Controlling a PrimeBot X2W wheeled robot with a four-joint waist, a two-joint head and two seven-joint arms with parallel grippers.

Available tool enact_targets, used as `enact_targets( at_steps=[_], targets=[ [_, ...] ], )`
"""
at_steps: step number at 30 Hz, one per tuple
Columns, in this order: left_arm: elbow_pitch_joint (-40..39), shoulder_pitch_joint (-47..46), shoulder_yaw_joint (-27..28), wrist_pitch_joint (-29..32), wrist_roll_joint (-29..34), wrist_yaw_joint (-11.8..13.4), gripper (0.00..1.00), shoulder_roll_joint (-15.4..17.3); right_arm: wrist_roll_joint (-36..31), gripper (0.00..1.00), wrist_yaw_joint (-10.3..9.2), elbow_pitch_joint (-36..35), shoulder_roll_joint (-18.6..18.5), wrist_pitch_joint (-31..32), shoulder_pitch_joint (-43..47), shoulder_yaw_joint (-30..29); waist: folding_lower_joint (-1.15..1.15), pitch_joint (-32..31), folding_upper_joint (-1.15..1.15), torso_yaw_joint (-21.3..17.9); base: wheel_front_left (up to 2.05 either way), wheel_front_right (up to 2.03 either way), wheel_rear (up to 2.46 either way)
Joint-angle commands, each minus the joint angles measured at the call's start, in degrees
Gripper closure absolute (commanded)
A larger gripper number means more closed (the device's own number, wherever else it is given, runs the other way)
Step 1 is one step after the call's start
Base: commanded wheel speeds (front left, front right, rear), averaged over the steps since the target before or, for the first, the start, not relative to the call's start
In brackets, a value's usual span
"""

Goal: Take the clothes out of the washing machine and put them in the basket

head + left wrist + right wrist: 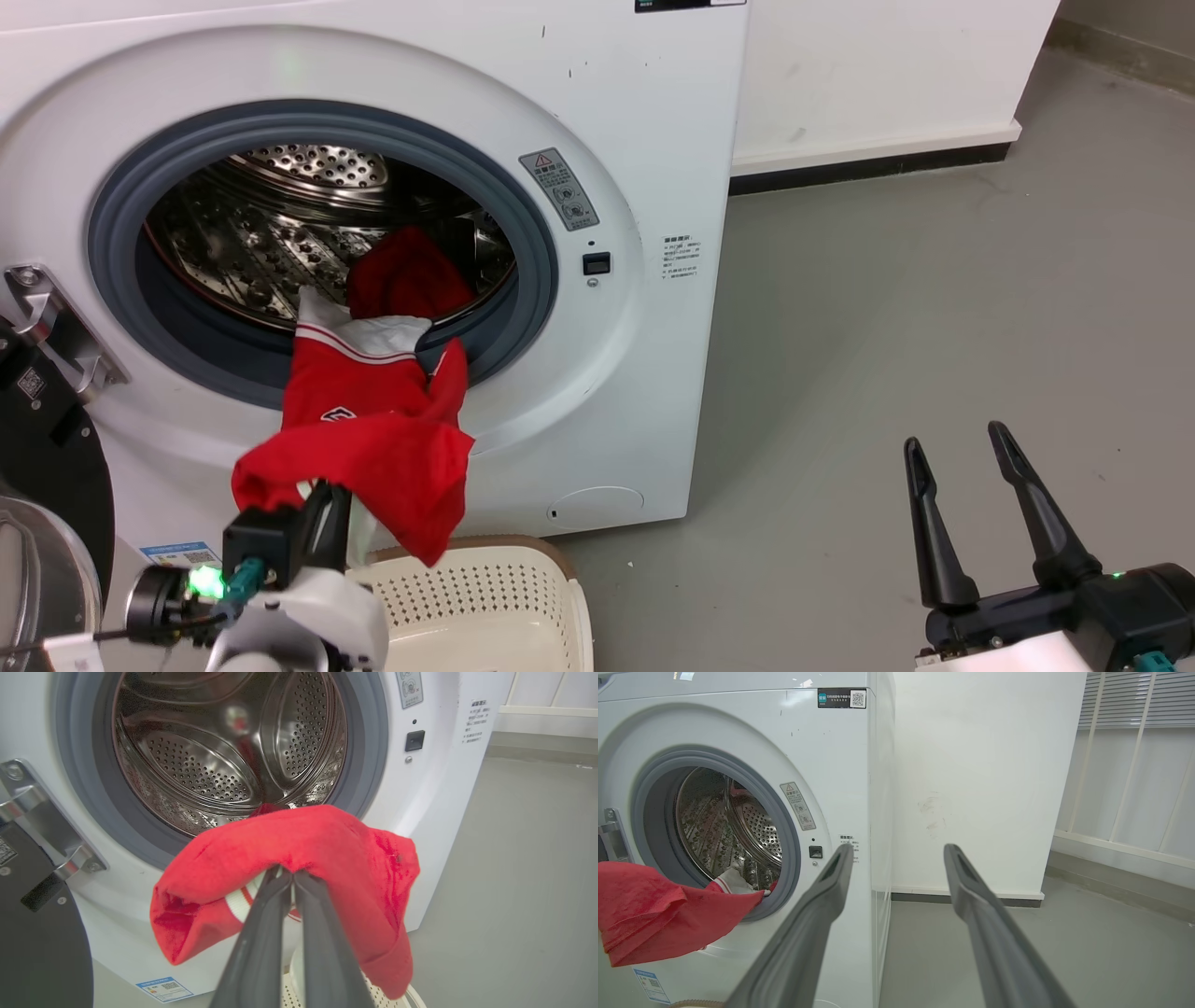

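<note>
A red jersey [373,420] with a white panel and striped trim hangs out over the grey gasket of the white washing machine [616,112]. My left gripper [322,504] is shut on its lower end, just above the cream basket [485,583]. In the left wrist view the fingers [273,914] pinch the red cloth [303,849] at its striped trim. More red cloth [406,271] lies inside the steel drum. My right gripper [962,467] stands open over the floor at the right, holding nothing; its wrist view shows the jersey [663,914] trailing from the porthole.
The washer's dark door [47,448] swings open at the far left, with its metal hinge [56,327]. Grey floor [934,299] stretches to the right of the washer, bounded by a white wall with a dark skirting [868,159].
</note>
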Motion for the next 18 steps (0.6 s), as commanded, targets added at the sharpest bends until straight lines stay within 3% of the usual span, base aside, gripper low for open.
enact_targets(
  at_steps=[1,8,18],
  targets=[
    [-1.1,1.4,-0.1,0.4,-0.4,0.5,1.0,0.2,-0.2,0.0,-0.04,0.0,0.0,-0.1,0.8,0.1,0.01,-0.1,0.0,0.0,0.0,0.0,0.0],
    [-1.7,6.0,-0.5,1.5,-1.9,1.1,1.0,-0.5,-0.2,0.0,-0.04,-0.1,0.0,-0.1,-0.1,1.0,0.01,0.7,0.0,-0.9,0.0,0.0,0.0],
    [7.8,3.3,-0.5,-0.2,-4.6,-0.9,1.0,-2.4,-0.3,0.0,-0.04,-0.8,0.0,-0.1,-2.8,1.8,0.01,6.5,0.0,-3.3,0.0,0.0,0.0]
  ],
)
